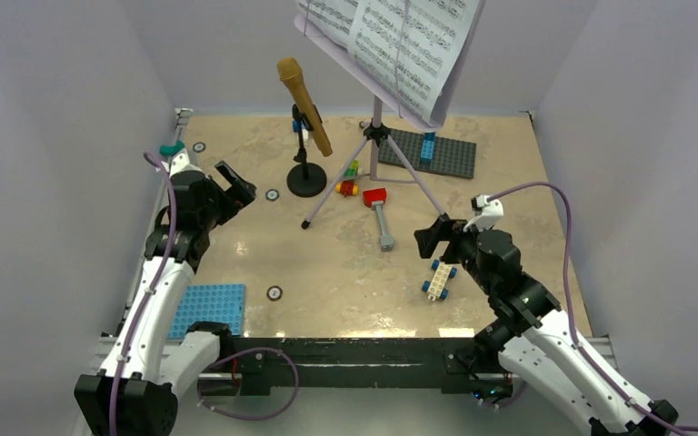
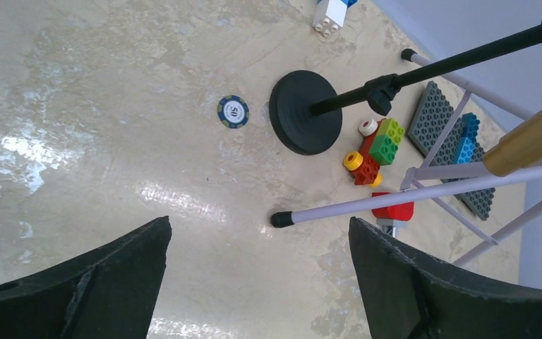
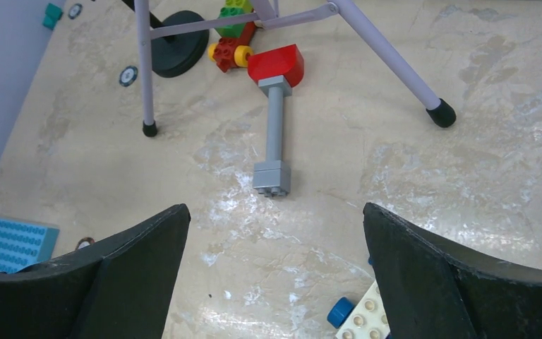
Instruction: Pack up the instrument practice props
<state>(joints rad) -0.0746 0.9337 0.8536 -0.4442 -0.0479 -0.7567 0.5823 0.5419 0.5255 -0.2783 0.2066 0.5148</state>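
Your left end effector and right end effector hang released while the gold microphone leans in its black mic stand beside the lavender music stand, near the worktop's far edge. Judge the tripod light and top-heavy, its sheet-music pages loose: grip the mast just above the leg hub.

high rear overview, low wrist views sharing mic stand

Microphone sits on mic stand, far side of bench. Music stand just right, sheet-music pages on it. Toy hammer lies before both.
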